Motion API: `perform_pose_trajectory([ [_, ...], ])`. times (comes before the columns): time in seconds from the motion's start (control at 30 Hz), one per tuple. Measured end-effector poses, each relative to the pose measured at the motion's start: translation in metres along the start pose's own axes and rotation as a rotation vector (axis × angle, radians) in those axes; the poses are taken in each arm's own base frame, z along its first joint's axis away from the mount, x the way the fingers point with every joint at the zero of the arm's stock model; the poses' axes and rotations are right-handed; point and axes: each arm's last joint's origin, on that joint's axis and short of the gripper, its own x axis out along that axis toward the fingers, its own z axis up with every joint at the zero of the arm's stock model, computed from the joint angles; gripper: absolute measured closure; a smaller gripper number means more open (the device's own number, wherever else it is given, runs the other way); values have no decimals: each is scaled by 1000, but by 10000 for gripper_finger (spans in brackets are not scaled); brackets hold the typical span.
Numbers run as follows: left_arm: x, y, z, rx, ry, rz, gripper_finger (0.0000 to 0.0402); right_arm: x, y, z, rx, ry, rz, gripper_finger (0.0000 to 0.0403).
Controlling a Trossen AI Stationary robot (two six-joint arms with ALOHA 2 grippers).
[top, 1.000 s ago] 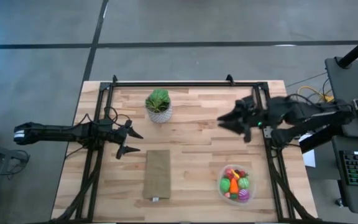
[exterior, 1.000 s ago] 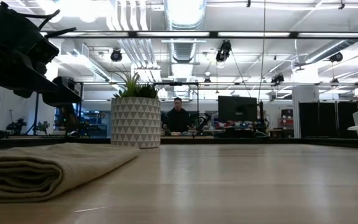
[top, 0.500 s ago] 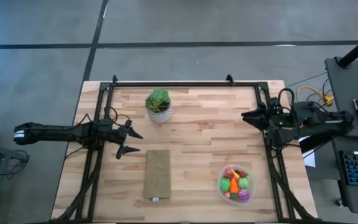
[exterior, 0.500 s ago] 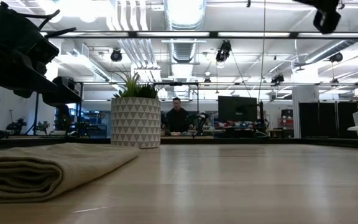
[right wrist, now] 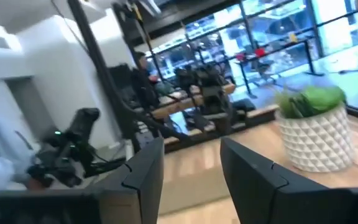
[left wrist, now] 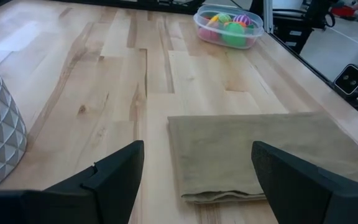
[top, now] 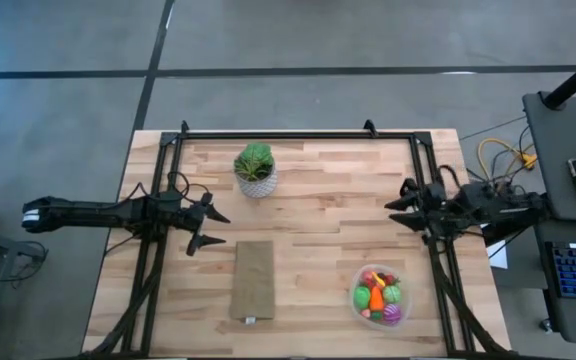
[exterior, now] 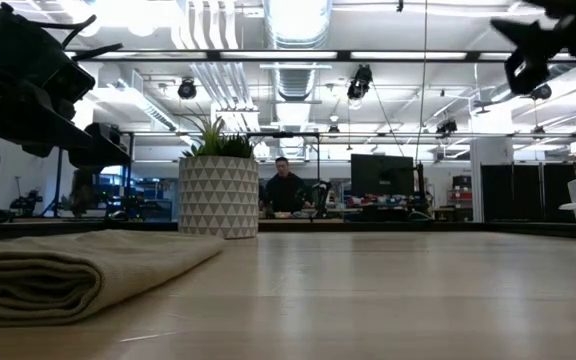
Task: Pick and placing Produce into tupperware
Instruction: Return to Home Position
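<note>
Holding the produce (top: 376, 297), tupperware (top: 357, 284) lying well apart from right gripper (top: 392, 212)

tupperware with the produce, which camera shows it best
High view: looking straight down, it shows the whole tupperware and the produce inside. The left wrist view shows it far off, from the side; the low view only its edge; the right wrist view misses it.

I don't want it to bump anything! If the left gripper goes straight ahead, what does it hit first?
Probably the folded brown cloth, lying just ahead of the left gripper. The gripper hangs above the table, though, so it may pass over.
</note>
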Motion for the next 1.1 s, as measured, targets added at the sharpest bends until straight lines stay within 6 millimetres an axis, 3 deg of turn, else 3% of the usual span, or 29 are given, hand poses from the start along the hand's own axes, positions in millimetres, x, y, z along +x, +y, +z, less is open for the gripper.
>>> perform_pose_trajectory([
  [0.33,0,0,1,1,-9,11,118,6,-20,-52,-61,88,-83,253],
  [0.73,1,0,0,0,-1,12,118,8,-21,-56,-191,150,-84,257],
  [1.1,1,1,-1,-2,8,12,118,8,-21,-56,-48,144,-94,262],
])
